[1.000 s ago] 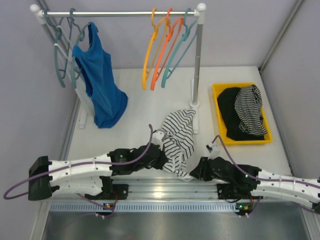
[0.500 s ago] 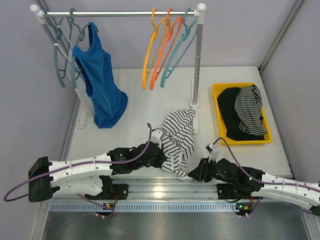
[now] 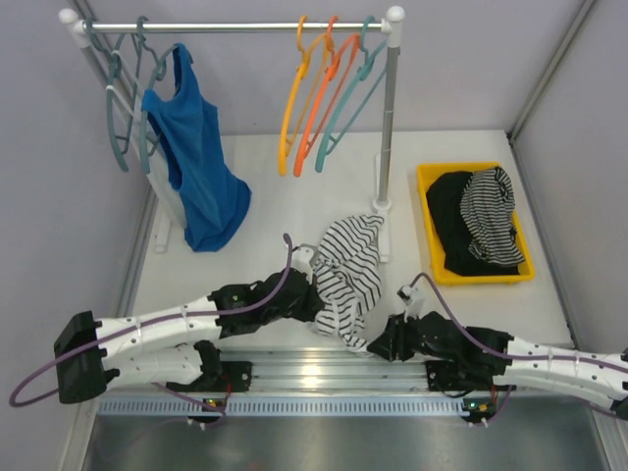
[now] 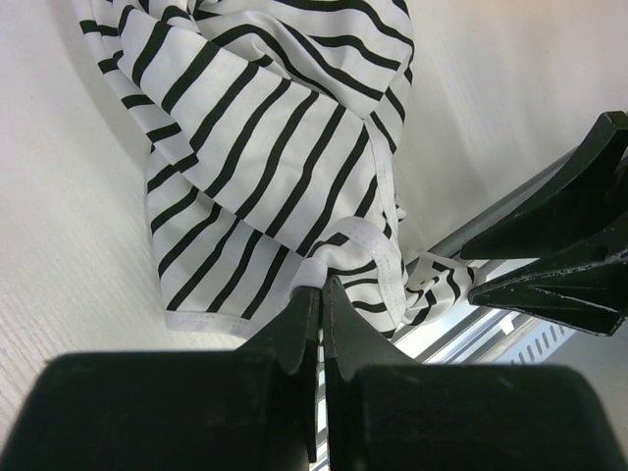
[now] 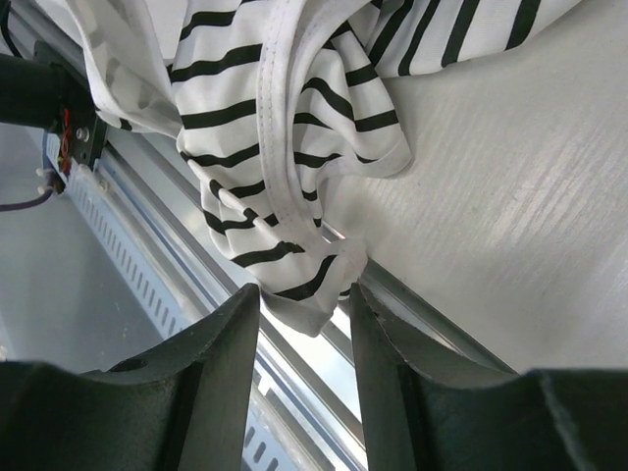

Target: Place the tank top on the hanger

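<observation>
On the white surface point(image 3: 294, 206), the white clothes rail with a metal bar point(image 3: 235, 26) is the reference. The white soft tank top with bold black stripes point(image 3: 351, 265) lies crumpled in front of the rail's right post. Its lowest corner trails over the surface edge farthest from the rail. It is bunched, so no armhole or neckline can be made out. Lifted like this, it would probably go up as a knot that will not thread onto the thin amber plastic hanger point(image 3: 284, 137), which hangs well apart from the top, right of the bar's middle. The left pincer point(image 4: 321, 287) is closed on a thin fold of hem, a narrow bite that could slip under the cloth's weight. The right pincer point(image 5: 304, 294) stands partly open and holds nothing, its jaws straddling the trailing corner. Closing there might catch two layers or miss the cloth. To the right of the rail's post sits a yellow plastic tray point(image 3: 425, 211). It holds a plain black garment point(image 3: 451, 221) with a dark finely striped garment point(image 3: 494, 221) on top of it.
</observation>
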{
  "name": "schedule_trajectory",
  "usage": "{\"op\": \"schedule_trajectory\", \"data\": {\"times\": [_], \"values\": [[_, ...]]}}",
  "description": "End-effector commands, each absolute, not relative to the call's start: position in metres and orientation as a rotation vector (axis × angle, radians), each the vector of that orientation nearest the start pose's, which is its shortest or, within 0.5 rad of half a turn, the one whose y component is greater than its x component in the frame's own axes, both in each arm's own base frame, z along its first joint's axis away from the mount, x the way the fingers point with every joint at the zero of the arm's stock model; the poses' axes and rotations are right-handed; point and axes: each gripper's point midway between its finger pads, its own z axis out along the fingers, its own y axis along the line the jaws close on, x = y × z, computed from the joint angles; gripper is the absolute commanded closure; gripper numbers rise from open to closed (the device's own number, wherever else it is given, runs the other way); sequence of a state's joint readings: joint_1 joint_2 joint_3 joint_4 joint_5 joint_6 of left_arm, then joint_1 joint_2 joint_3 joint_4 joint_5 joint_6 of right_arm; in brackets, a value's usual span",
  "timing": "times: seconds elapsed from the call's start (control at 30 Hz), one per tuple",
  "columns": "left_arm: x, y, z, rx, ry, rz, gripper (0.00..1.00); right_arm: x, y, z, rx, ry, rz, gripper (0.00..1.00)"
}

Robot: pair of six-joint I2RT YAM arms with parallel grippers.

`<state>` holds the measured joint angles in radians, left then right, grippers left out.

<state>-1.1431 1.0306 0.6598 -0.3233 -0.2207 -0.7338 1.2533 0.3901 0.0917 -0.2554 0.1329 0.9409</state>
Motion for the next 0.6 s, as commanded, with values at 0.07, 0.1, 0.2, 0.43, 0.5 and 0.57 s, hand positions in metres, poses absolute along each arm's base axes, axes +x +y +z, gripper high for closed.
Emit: {"op": "schedule_trajectory", "data": {"times": [0.07,0.1,0.2,0.43,0.5,0.57], "values": [[0.142,-0.278,0.122,0.358,2.334,-0.759,1.00,0.058,0.233,0.059,-0.331,2.266,1.168,0.58],[0.143,-0.278,0.121,0.355,2.337,-0.763,1.00,0.058,0.233,0.059,-0.328,2.266,1.168,0.57],[0.143,-0.279,0.121,0.358,2.337,-0.767,1.00,0.058,0.233,0.056,-0.332,2.281,1.152,0.59],[0.145,-0.278,0.131,0.362,2.318,-0.778,1.00,0.057,0.236,0.049,-0.355,2.324,1.113,0.66],[0.145,-0.277,0.132,0.368,2.313,-0.776,1.00,0.057,0.236,0.047,-0.361,2.334,1.099,0.66],[0.144,-0.276,0.131,0.371,2.317,-0.778,1.00,0.058,0.238,0.048,-0.358,2.336,1.093,0.70]]}}
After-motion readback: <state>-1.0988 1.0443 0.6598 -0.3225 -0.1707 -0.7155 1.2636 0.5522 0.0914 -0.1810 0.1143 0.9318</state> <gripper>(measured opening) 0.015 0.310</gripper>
